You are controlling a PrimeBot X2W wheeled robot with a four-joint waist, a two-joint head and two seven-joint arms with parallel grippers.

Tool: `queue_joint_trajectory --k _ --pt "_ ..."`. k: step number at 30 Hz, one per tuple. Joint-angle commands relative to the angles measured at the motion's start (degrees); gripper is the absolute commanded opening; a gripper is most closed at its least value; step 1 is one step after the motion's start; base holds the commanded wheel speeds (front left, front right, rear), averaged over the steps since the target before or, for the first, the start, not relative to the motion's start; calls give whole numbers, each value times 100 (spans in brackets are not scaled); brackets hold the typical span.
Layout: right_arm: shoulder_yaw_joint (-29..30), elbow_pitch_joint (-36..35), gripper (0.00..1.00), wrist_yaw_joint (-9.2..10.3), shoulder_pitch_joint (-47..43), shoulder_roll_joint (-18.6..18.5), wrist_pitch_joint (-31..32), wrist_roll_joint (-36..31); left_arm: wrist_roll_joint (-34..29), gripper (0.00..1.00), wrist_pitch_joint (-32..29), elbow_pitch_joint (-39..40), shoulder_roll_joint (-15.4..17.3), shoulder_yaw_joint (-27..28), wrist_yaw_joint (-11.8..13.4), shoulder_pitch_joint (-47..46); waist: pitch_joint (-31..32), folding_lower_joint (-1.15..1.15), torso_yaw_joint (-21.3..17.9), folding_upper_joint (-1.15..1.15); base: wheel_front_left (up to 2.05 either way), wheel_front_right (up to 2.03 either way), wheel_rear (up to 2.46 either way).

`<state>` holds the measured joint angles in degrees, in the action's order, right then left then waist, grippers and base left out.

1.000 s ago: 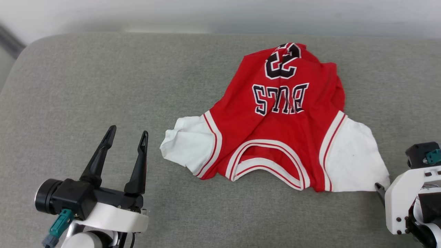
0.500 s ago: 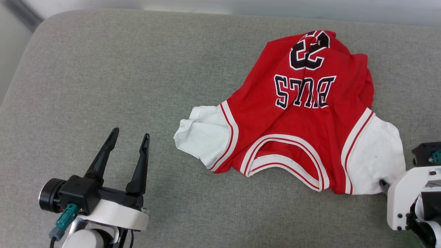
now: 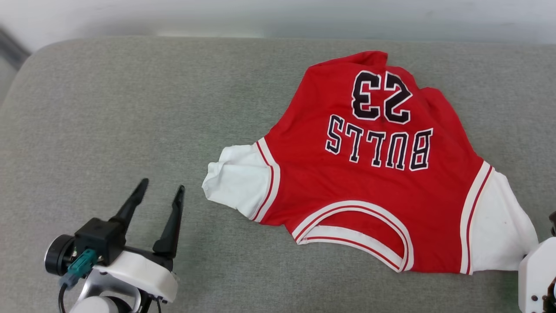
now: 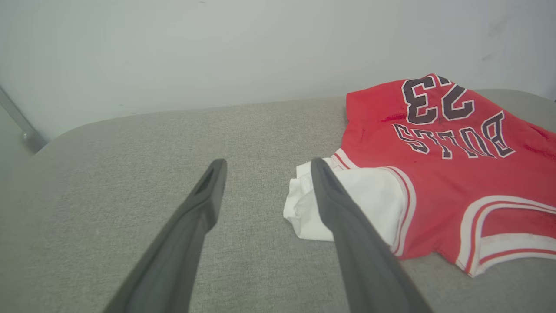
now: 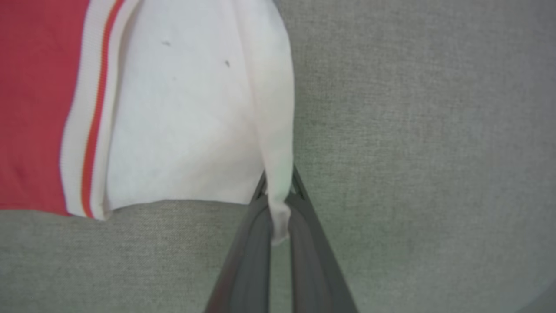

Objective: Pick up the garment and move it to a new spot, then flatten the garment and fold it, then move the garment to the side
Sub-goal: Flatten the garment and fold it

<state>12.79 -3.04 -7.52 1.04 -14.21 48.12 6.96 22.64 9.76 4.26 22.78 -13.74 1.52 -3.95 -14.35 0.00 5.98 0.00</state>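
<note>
My head camera looks forward and steeply down from well above, set back enough to take in the grey cushion (image 3: 130, 108) from its far edge to my left gripper (image 3: 161, 184) at lower left. My left wrist camera sits low over the cushion, facing along that gripper toward the pale wall (image 4: 173, 52); it shares with the head view the garment (image 4: 434, 165) (near white sleeve, trim and lettering). My right wrist camera looks almost straight down, very close, on the other white sleeve, which the head view holds at its lower right edge.
</note>
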Motion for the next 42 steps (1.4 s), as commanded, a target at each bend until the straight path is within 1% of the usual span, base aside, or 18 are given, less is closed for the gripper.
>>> queue_joint_trajectory --k 1,3,7,9,11,12,14,16,19,22,33,34,37,38,39,40,41,42 --pt "21 -113 0 6 -124 9 45 32 54 100 -401 88 150 -64 -75 25 16 0 -128 0 0 0 0" --pt "15 -199 0 6 -171 41 66 65 140 100 -956 137 287 -159 -139 -58 -9 0 -185 0 0 0 0" --pt "-55 -316 0 6 -138 78 91 107 458 100 -2304 349 540 -263 -184 -276 -114 0 -297 0 0 0 0" --pt "-88 -365 0 6 -99 95 83 123 562 100 -2814 490 662 -300 -198 -455 -197 0 -337 0 0 0 0" --pt "-129 -390 0 6 -54 111 62 132 724 100 -3251 541 686 -318 -199 -620 -278 0 -382 0 0 0 0" --pt "-129 -390 0 6 -54 111 62 132 724 100 -3251 541 686 -318 -199 -620 -278 0 -382 0 0 0 0" --pt "-174 -405 0 6 21 138 26 121 762 100 -3648 495 807 -335 -176 -804 -365 0 -445 0 0 0 0" --pt "-225 -407 0 5 31 193 -11 110 862 100 -3956 430 810 -362 -156 -952 -456 0 -506 0 0 0 0" --pt "-304 -397 0 5 49 245 -54 164 1013 100 -4238 270 751 -402 -179 -1149 -587 0 -560 0 0 0 0" --pt "-362 -359 0 4 79 259 -110 158 1017 100 -4425 50 830 -433 -204 -1301 -692 0 -628 0 0 0 0" --pt "-466 -230 0 4 53 256 -244 164 854 100 -4319 -621 750 -504 -43 -1424 -899 0 -755 0 0 0 0" --pt "-485 -218 0 4 42 239 -246 145 755 100 -4380 -692 831 -576 -59 -1423 -911 0 -755 0 0 0 0" --pt "-535 -187 0 4 32 233 -262 138 809 100 -4575 -918 820 -702 -137 -1346 -931 0 -766 0 0 0 0" --pt "-539 -178 0 4 30 231 -269 148 812 73 -4627 -970 829 -743 -161 -1328 -929 0 -767 0 0 0 0" --pt "-540 -172 0 4 28 229 -268 153 839 41 -4642 -1013 818 -768 -171 -1309 -925 0 -763 0 0 0 0" --pt "-541 -168 0 4 29 227 -269 154 878 17 -4641 -1043 794 -775 -182 -1295 -921 0 -759 0 0 0 0" --pt "-535 -166 0 4 33 223 -266 152 910 0 -4623 -1069 767 -777 -191 -1272 -911 0 -752 0 0 0 0" --pt "-523 -162 0 4 33 215 -260 150 938 0 -4606 -1089 747 -787 -201 -1236 -889 0 -739 0 0 0 0"
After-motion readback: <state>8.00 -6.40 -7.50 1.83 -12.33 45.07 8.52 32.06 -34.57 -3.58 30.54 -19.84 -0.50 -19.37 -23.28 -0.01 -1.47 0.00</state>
